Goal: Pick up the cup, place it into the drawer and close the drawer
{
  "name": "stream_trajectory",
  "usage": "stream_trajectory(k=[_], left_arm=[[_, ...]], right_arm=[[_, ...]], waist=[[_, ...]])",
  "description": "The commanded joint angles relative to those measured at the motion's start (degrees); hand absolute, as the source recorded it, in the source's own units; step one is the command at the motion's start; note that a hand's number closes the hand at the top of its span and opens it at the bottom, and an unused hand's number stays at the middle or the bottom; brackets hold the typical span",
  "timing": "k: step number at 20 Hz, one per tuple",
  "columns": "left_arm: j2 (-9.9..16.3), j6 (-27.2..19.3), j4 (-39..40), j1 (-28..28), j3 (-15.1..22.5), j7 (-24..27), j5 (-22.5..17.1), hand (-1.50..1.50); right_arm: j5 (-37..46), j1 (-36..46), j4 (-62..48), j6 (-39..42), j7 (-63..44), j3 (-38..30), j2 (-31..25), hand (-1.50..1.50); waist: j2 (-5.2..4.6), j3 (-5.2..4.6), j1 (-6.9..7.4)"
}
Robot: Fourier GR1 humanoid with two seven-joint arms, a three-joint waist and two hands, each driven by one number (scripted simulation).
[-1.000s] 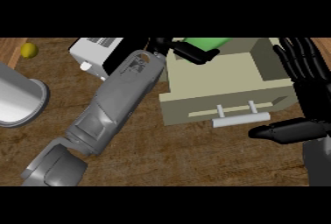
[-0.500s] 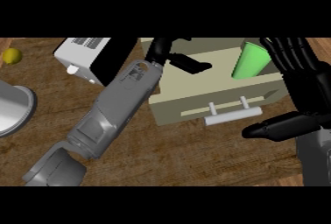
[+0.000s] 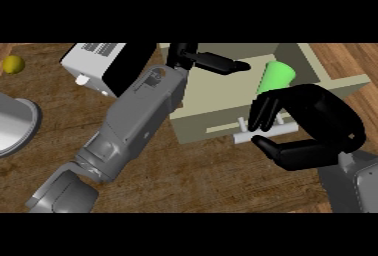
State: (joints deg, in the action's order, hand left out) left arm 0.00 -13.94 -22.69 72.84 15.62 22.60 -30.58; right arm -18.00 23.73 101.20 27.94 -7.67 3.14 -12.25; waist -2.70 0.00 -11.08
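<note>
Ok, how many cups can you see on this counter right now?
1. A green cup lies tilted inside the open beige drawer, just above the right hand. The left forearm and both hands cover parts of the counter, so another could be hidden.

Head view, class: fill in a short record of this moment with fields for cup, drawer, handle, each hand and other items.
cup: green cup, lying inside the drawer
drawer: beige drawer, open
handle: white bar handle on the drawer front
right hand: right hand at the handle, fingers curled over it
left hand: left hand over the drawer's back edge, fingers extended
other items: yellow fruit top left; white cylinder at left edge; white appliance beside the drawer
</note>
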Motion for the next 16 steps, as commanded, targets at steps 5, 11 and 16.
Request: stream_trajectory(k=[5,11,16], left_arm=[[0.0,-4.24,0.26,0.47,-0.08,5.46,-5.08,-1.5],[0.0,-3.06,1.51,0.14,-1.88,6.65,-6.64,-1.5],[0.01,0.33,-0.8,-4.72,-2.96,9.5,-7.16,-1.5]], right_arm=[[6.68,-1.93,0.58,10.01,-6.0,7.72,-9.2,-1.5],[27.43,-6.06,-1.82,4.32,2.06,10.04,-11.03,-1.5],[38.98,-5.5,-11.96,-4.31,2.66,16.24,-5.52,-1.5]], waist=[[1.26,0.01,3.44],[1.64,0.09,8.14],[2.18,0.02,11.7]])
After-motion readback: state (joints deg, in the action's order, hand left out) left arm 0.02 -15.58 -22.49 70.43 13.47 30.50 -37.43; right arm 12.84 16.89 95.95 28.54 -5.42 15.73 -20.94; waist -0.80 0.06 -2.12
